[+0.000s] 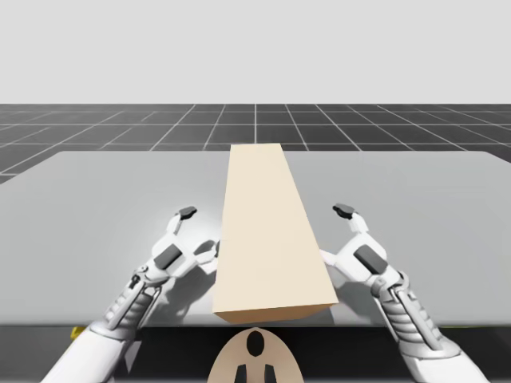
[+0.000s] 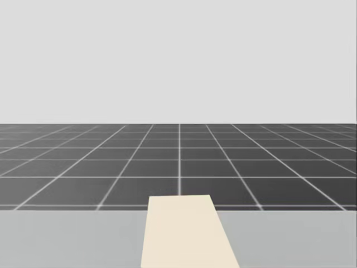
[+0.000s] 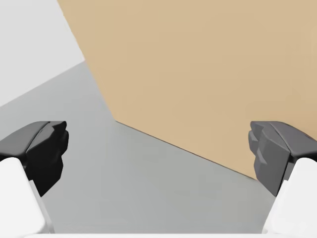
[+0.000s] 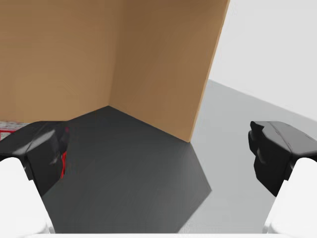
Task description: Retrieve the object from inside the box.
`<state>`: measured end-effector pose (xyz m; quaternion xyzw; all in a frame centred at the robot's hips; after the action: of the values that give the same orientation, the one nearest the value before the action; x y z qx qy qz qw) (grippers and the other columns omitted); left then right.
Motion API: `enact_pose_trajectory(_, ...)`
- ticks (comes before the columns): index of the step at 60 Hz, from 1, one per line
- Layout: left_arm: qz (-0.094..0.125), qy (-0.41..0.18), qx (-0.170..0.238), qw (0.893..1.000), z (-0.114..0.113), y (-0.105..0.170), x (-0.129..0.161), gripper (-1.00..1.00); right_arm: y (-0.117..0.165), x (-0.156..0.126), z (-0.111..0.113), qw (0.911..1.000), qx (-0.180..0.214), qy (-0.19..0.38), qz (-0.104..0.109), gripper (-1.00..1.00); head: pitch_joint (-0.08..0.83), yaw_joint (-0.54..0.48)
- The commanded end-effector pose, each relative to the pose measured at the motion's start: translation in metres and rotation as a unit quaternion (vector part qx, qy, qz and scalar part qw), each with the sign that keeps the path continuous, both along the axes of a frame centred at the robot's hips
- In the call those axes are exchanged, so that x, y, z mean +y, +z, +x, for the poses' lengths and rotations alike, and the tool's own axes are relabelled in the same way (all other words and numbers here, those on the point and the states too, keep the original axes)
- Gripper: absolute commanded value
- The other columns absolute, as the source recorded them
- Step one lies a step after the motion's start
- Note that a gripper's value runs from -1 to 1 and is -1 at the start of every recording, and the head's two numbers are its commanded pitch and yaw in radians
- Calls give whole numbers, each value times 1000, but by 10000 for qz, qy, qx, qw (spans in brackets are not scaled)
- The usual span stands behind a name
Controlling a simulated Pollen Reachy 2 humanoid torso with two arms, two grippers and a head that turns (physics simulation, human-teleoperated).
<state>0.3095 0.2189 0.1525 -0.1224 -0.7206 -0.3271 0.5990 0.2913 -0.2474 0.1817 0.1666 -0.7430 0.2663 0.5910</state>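
Presently the retrieval is at its approach step, by my reading: nothing is held yet. The flat, matte grey bench [image 1: 96, 207] carries one long, plain tan box [image 1: 263, 231]. It is smooth-sided and sharp-edged like cardboard, and runs from 6 o'clock near my torso toward 12 o'clock.

My left end effector [image 1: 197, 231] sits just beside the box's 9 o'clock wall. It is released, with its dark-padded fingers wide apart, facing that closed wall with bare bench between them.

My right end effector [image 1: 335, 233] stands at the box's 3 o'clock side, likewise released and grasping nothing. Its wrist view looks into a shadowed hollow where two tan inner walls meet at a corner over a dark floor, so that side seems open.

Inside the hollow, at 9 o'clock of the right end effector and partly hidden behind one finger, lies a small red-and-white thing [image 4: 6, 133]. It is likely the object, though I cannot tell its shape.

The next move, I judge, calls for the right arm to turn toward it, reach in without brushing the wall's edge, then clench.
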Motion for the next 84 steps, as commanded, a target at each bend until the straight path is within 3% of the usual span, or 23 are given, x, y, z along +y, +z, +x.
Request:
enact_pose_trajectory(1,123,-652,-108,9977,-13,0,-11,-1000,0,15,-14,9963,-210,837,-3,-1000,19,1)
enact_pose_trajectory(10,210,-855,-117,9960,-17,-3,-17,-1000,-4,31,-18,9892,-145,1435,258,-1000,21,-4)
enact_pose_trajectory(23,280,-837,-95,9960,-16,-6,-19,-1000,-32,49,6,9858,-43,1675,100,-1000,35,-3)
enact_pose_trajectory(26,309,-839,-103,9959,-16,-6,-19,-1000,-39,51,13,9855,84,1688,166,-1000,40,-3)
enact_pose_trajectory(28,315,-833,-103,9960,-16,-6,-19,-1000,-44,51,20,9855,-49,1694,109,-1000,44,-6)
enact_pose_trajectory(34,326,-829,-108,9960,-16,-6,-19,-1000,-58,56,38,9851,-67,1677,374,-1000,51,-16)
enact_pose_trajectory(41,329,-827,-113,9960,-16,-6,-19,-1000,-73,68,49,9793,262,1952,461,-1000,60,-21)
enact_pose_trajectory(47,320,-832,-132,9959,-16,-6,-18,-1000,-86,84,58,9778,230,2051,370,-1000,67,-25)
enact_pose_trajectory(54,307,-838,-164,9959,-16,-5,-17,-1000,-94,102,69,9732,198,2235,507,-1000,76,-23)
enact_pose_trajectory(55,304,-836,-168,9959,-16,-4,-16,-1000,-96,105,71,9707,345,2291,631,-1000,79,-22)
enact_pose_trajectory(61,307,-835,-186,9959,-17,-4,-16,-1000,-102,113,79,9695,398,2318,692,-1000,88,-23)
enact_pose_trajectory(72,316,-824,-220,9959,-16,-4,-14,-1000,-113,132,92,9638,666,2487,689,-1000,108,-24)
enact_pose_trajectory(84,321,-809,-289,9958,-15,-3,-12,-1000,-124,151,96,9557,1075,2704,433,-1000,117,-28)
